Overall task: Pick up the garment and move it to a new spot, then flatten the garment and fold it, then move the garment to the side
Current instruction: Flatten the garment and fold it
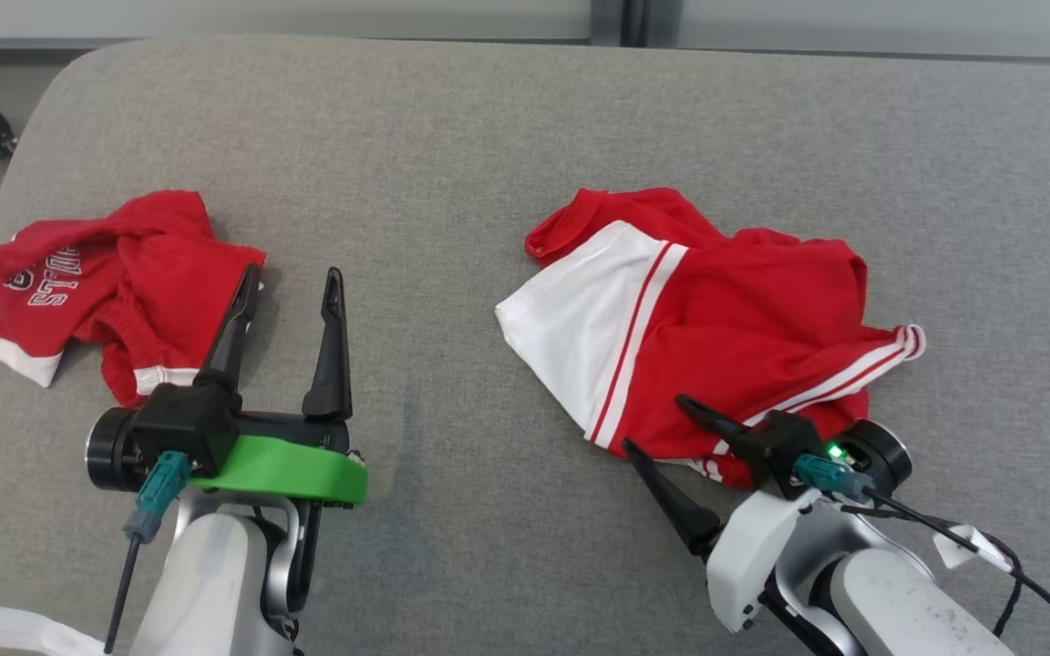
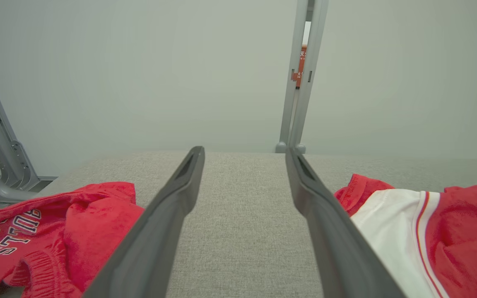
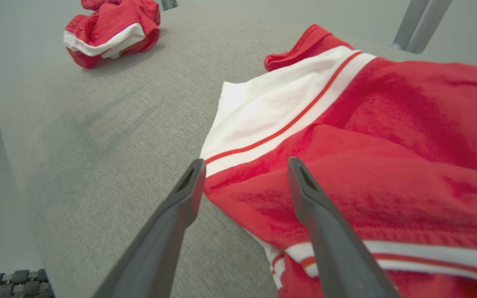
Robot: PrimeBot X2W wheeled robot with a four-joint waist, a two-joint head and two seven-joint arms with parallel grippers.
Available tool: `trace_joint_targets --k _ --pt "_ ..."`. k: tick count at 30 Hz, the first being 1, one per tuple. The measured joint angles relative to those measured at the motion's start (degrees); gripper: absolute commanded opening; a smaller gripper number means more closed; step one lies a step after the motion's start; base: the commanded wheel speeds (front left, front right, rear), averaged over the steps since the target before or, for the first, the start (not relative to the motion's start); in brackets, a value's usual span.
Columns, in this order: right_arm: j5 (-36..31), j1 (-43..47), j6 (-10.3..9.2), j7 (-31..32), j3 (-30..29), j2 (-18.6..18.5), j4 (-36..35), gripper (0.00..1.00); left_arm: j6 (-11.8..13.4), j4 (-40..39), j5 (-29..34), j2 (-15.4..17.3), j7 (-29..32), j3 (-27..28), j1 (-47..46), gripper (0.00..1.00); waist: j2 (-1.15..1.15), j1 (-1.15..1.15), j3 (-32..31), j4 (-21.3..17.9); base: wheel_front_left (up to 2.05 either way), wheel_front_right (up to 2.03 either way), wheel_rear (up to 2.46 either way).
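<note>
A grey, cloth-covered worktop [image 1: 507, 137] with a rounded corner at the upper left is spread across the head view. At right of centre a red-and-white garment [image 1: 725, 319] is laid out crumpled, its broad white panel with red stripes turned toward the middle of the frame. In the right wrist view the same garment [image 3: 367, 124] is seen close up across the right half, and the pile of its fabric can be made out.

A smaller lettered red garment [image 1: 124, 273] is bunched at the left edge, well apart from the first. Its white lettering is read in the left wrist view [image 2: 27, 231] at lower left, while its white-banded hem is presented at the upper left of the right wrist view [image 3: 110, 33].

The left pincer [image 1: 293, 271] is held released at lower left, fingers spread, over bare cloth between the two garments [image 2: 243, 151]. The right pincer [image 1: 653, 421] is likewise released at lower right; one finger is placed over red fabric, the other beside the garment's edge [image 3: 245, 161]. Contact cannot be judged.

A pale wall [image 2: 139, 74], grey posts [image 2: 300, 82] and an orange sign [image 2: 302, 66] are given by the left wrist view. A green bracket [image 1: 293, 469] and a green light [image 1: 837, 452] are seen in the head view.
</note>
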Motion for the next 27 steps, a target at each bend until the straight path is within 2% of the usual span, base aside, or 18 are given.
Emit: trace_joint_targets --k 3,10,11,12,13,14,15,22,27 --pt "0.42 -3.03 0.00 3.72 3.55 -1.32 2.56 1.00 -0.45 0.15 0.34 -0.87 0.00 0.38 -0.49 1.00 0.00 0.00 1.68 1.70 0.00 0.00 0.00" --pt "2.08 -7.93 0.00 8.15 8.45 -2.47 6.71 1.00 -0.96 0.90 0.74 -1.98 0.00 1.40 -1.47 1.00 0.00 0.00 5.02 4.49 0.00 0.00 0.00" --pt "2.10 -8.47 0.00 8.76 8.77 -2.54 7.21 0.92 -0.97 0.90 0.87 -2.12 0.00 1.55 -1.57 1.00 0.00 0.00 5.38 4.74 0.00 0.00 0.00" --pt "2.30 -8.75 0.00 8.99 8.84 -2.53 7.46 0.56 -1.03 0.91 0.94 -2.19 0.00 1.68 -1.59 1.00 0.00 0.00 5.63 4.90 0.00 0.00 0.00" --pt "2.47 -9.12 0.00 9.07 8.82 -2.46 7.83 0.39 -1.04 0.90 1.05 -2.25 0.00 1.82 -1.59 1.00 0.00 0.00 5.89 5.03 0.00 0.00 0.00" --pt "2.53 -9.41 0.00 9.10 8.88 -2.43 8.05 0.15 -1.11 0.91 1.13 -2.27 0.00 2.00 -1.60 1.00 0.00 0.00 6.07 5.09 0.00 0.00 0.00" --pt "2.65 -9.56 -0.01 8.90 8.78 -2.31 8.14 0.00 -1.22 0.91 1.22 -2.30 0.00 2.12 -1.60 1.00 0.00 0.00 6.15 5.06 0.00 0.00 0.00" --pt "3.56 -9.85 -0.03 -0.42 6.01 -0.69 5.60 0.00 -1.46 0.88 2.40 -2.48 0.00 3.21 -1.60 1.00 0.00 0.00 5.72 3.41 0.00 0.00 0.00" --pt "4.16 -9.93 0.00 -7.49 -1.45 1.20 2.01 0.00 -1.75 0.93 3.63 -2.52 0.00 4.16 -1.55 1.00 0.00 0.00 4.98 1.43 0.00 0.00 0.00"
